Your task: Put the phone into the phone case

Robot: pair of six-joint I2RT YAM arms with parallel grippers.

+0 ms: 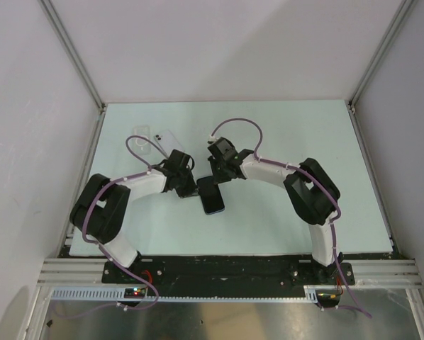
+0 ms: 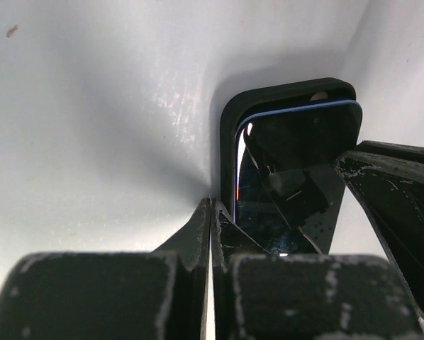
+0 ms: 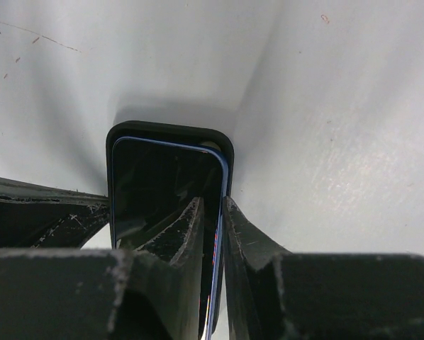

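Note:
A dark phone [image 1: 213, 198] with a blue rim lies screen up at the middle of the table, in a black phone case [image 3: 169, 129]. The case's rim frames the phone's far end [image 2: 297, 142] in both wrist views. My right gripper [image 3: 213, 202] has one finger on the screen and the other outside the case wall. Its jaws are drawn close on the phone's right edge [image 3: 222, 177]. My left gripper [image 2: 212, 205] is shut and holds nothing, its tips down beside the case's left wall [image 2: 226, 120]. In the top view the left gripper is beside the phone's left edge and the right one over its far end.
A clear, whitish case-like item [image 1: 154, 142] lies flat at the back left of the pale table [image 1: 304, 142]. White walls and metal corner posts [image 1: 81, 67] close the table in on three sides. Both arm bases sit on the near rail [image 1: 226, 273].

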